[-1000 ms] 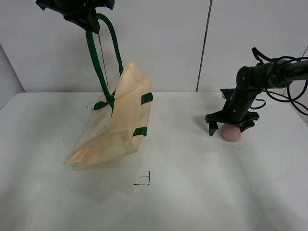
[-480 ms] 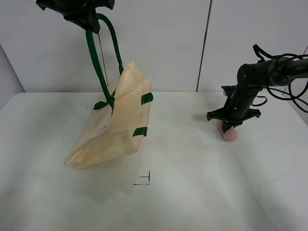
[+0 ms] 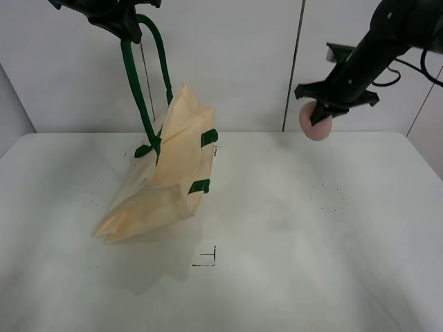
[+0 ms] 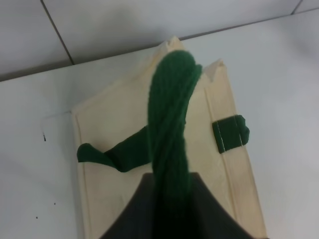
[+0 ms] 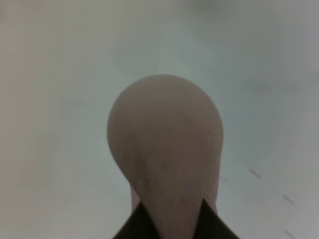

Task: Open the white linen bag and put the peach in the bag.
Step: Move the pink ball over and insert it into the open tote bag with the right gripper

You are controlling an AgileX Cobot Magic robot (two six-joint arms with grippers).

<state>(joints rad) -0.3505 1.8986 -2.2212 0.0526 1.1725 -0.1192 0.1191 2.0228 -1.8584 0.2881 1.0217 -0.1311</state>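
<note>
Exterior high view, stock of items and handling notes:

- White linen bag [image 3: 169, 176], large cream cloth tote: one. It hangs tilted from its dark green strap handle [image 3: 142, 90], with its lower end resting on the white worktop [image 3: 291, 228]. Judged light, limp and quick to collapse. The handle is the sound hold, and the mouth needs spreading, since how far it gapes cannot be told.
- Green strap handles: one loop runs up to the left end effector [image 3: 128, 28], which is clamped on it. A second appears to lie slack against the cloth in the left wrist view.
- Small green tabs [image 3: 210, 139]: two count on the bag's right edge.
- Peach [image 3: 315, 123], small round dull pink-brown fruit: one. It is held high above the worktop, right of the bag and well apart from it. Judged light, smooth and easily bruised, so it is best gripped across its widest part and released low into the mouth.
- Right end effector [image 3: 320, 114]: one, closed on the peach, which fills the lower middle of the right wrist view
</note>
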